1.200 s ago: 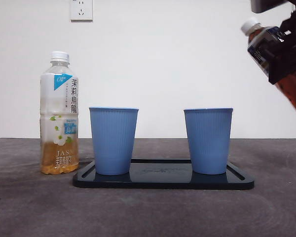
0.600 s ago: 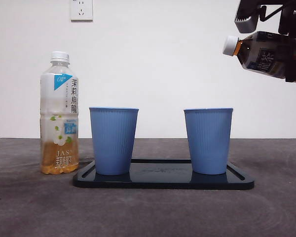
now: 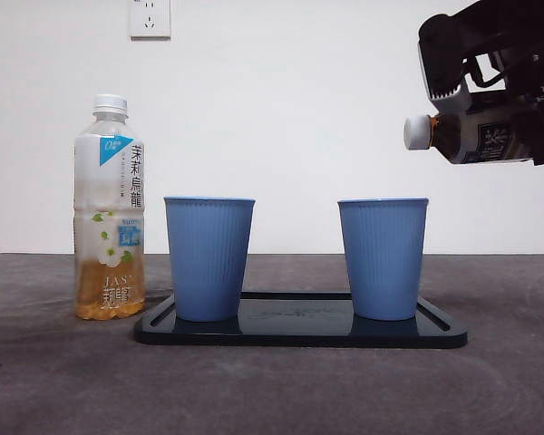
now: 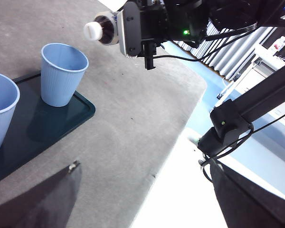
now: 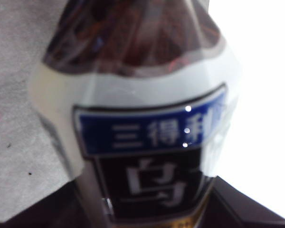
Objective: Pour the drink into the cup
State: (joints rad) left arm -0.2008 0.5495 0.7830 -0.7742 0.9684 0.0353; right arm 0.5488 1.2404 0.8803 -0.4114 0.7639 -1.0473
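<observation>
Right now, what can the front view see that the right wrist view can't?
Only the front view shows the two blue cups, the black tray, the pale tea bottle and the dark bottle's white cap. Only the right wrist view shows the blue label strip up close. Both show the dark bottle held by the right gripper.

The right tool (image 3: 512, 109) hangs high in the air, its wrist turned so that the clamped dark tea bottle (image 3: 476, 138) lies about level, jaws pressed against its labelled body. The bottle's white cap points away from the tool. The left tool shows only as dark jaw edges in its own wrist view, holding nothing.
</observation>
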